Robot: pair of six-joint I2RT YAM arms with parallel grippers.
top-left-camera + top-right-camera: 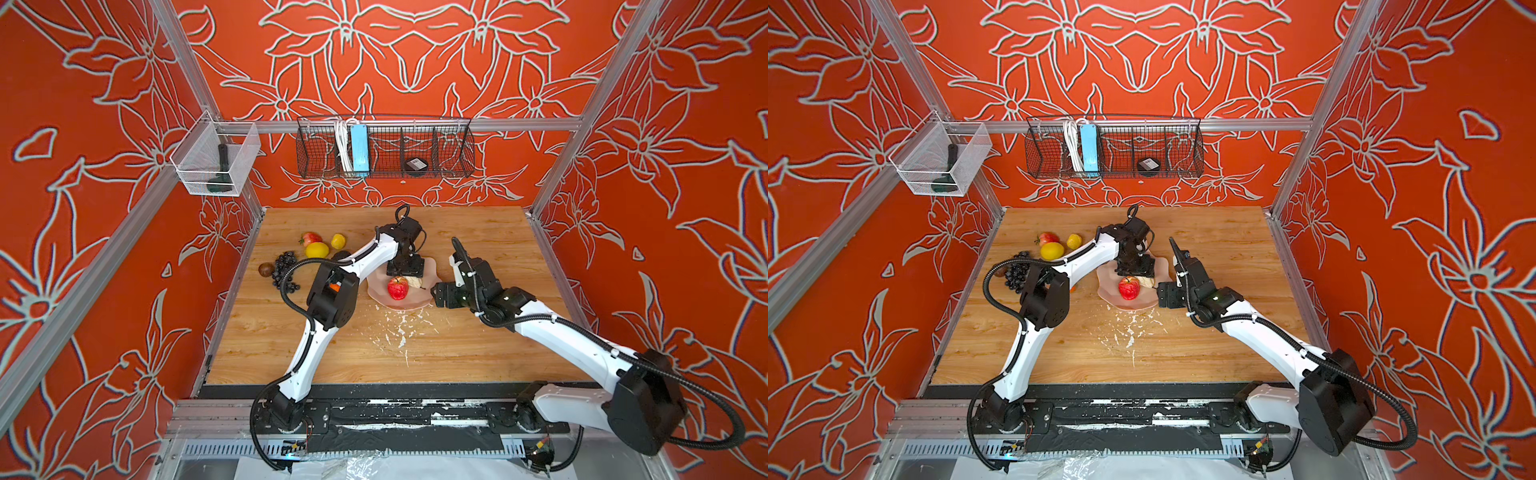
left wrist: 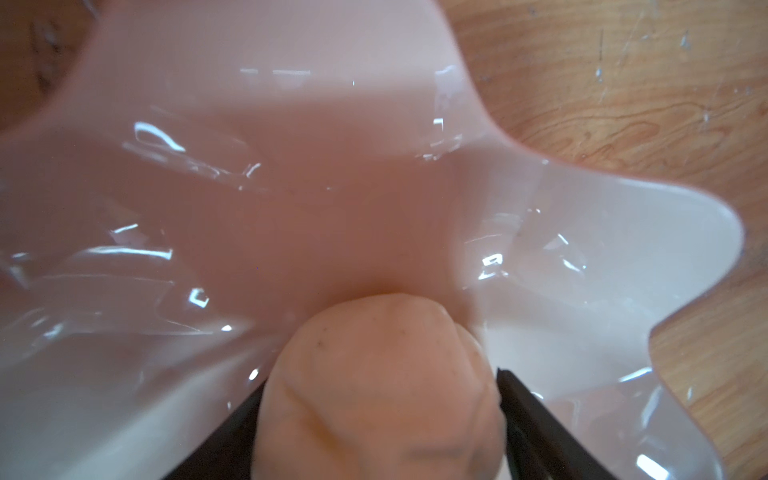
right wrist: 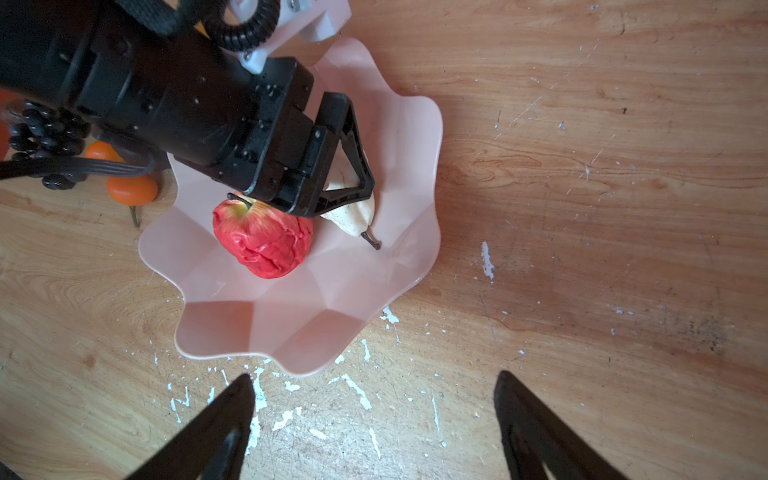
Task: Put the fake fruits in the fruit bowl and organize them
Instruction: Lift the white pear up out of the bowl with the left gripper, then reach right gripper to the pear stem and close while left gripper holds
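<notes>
Left wrist view: a pale pear [image 2: 374,353] is clamped by the left gripper [image 2: 379,382] inside the fruit bowl [image 2: 291,166] — in the other views, the right gripper [image 3: 376,374] is spread apart, empty, just right of it.

You've got a pale pink fruit bowl [image 3: 291,332] on a honey-brown, wood-grain tabletop [image 3: 582,208] flecked with white. In the bowl are a red apple [image 3: 266,241] with a yellow-green top and a cream pear [image 3: 357,214] with a dark stem. To the left sit two bright orange mandarins [image 3: 133,189], glossy black grapes [image 1: 284,266], a brown fruit [image 1: 266,269], a yellow lemon [image 1: 317,249] and a red-and-green fruit [image 1: 311,238]. Your walls [image 1: 415,50] are orange-red with pale grey flower outlines. The far wire basket [image 1: 453,153] is black.
</notes>
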